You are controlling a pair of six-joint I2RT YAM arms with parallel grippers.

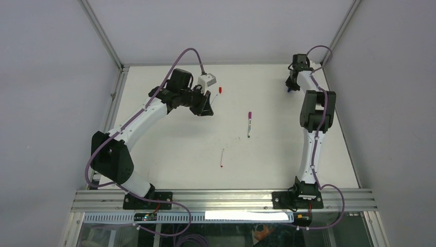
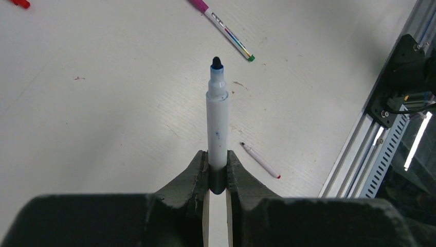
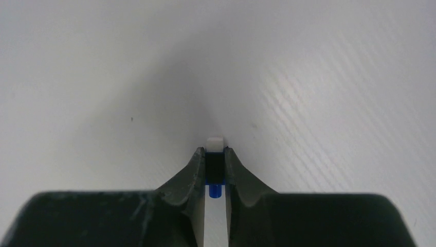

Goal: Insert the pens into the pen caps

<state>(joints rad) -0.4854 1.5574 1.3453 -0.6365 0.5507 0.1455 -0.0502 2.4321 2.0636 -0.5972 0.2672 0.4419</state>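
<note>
My left gripper [image 2: 218, 157] is shut on the dark rear end of a white pen [image 2: 217, 118]. The pen's blue-black tip points away from the wrist, above the table. In the top view this gripper [image 1: 207, 105] hovers at the back left, close to a red pen cap [image 1: 220, 90]. My right gripper [image 3: 215, 152] is low over the table at the far right back [image 1: 292, 86], its jaws shut on a small blue pen cap [image 3: 215, 189] with a white end. A pen with a magenta end [image 1: 249, 123] lies mid-table. A thin red-tipped pen [image 1: 222, 158] lies nearer.
A white table [image 1: 175, 149] sits inside grey enclosure walls with metal corner posts. An aluminium rail [image 1: 221, 198] carrying both arm bases runs along the near edge, and it also shows in the left wrist view [image 2: 380, 128]. The red cap [image 2: 20, 3] is at that view's top left corner.
</note>
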